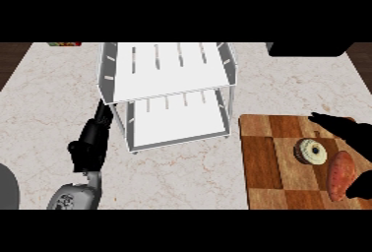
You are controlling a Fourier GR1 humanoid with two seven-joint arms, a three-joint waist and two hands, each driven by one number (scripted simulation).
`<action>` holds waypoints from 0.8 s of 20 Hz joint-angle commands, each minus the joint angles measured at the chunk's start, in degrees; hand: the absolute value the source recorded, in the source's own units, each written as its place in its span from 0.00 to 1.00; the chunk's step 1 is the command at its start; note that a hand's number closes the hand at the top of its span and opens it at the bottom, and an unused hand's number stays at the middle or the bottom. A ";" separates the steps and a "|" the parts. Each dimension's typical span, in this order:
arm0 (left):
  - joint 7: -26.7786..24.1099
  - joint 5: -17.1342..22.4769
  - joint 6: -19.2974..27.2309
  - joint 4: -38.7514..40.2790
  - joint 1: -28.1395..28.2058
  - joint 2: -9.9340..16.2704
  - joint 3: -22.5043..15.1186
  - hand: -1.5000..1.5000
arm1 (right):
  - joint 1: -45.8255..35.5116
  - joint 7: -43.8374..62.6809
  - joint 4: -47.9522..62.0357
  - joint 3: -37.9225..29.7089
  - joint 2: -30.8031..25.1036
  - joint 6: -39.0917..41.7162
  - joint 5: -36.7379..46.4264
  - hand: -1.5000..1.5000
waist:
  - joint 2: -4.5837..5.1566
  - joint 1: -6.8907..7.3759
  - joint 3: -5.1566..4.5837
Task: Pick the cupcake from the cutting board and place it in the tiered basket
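The cupcake (312, 151), pale frosting with a dark centre, sits on the checkered wooden cutting board (265, 162) at the right. My right hand (343, 126) comes in from the right edge, open. Its fingers stretch over the board's far corner just beyond the cupcake, and its thumb shows near the board's front right. It holds nothing. The white tiered basket (170, 74) stands at the centre back, with a lower shelf (178, 123) showing below the top one. My left hand (88, 145) is open, fingers pointing up along the basket's left side.
A reddish sweet potato (339, 175) lies on the board right of the cupcake, between my right fingers and thumb. A dark object (305, 48) sits at the back right, a small coloured item (64, 44) at the back left, and a grey rounded shape (6, 189) at the left edge.
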 commanded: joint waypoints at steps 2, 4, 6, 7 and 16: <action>-1.49 -0.52 -0.17 4.19 -3.43 -0.75 1.77 0.50 | -2.26 1.02 -0.41 -0.64 0.60 2.98 0.22 0.00 | -0.01 -0.17 -0.02; 4.50 -1.35 -0.23 -4.27 -0.48 -0.12 0.47 0.50 | -1.84 -1.70 4.61 -0.34 0.71 -1.31 1.94 0.00 | -0.02 0.04 0.00; 2.01 -2.66 1.34 -3.21 0.87 -2.79 -1.86 0.50 | -0.06 0.82 2.18 2.10 4.13 -2.67 3.39 0.00 | -0.04 -0.02 0.00; -1.23 0.29 -1.07 0.86 -1.08 -0.55 2.63 0.50 | -1.22 0.26 3.52 0.85 4.09 -2.91 2.82 0.00 | 0.00 -0.07 -0.01; 0.32 -2.10 -0.98 -0.56 -0.47 -1.30 1.32 0.50 | 2.53 -0.32 3.41 2.71 7.13 -5.62 4.65 0.00 | -0.05 -0.19 -0.01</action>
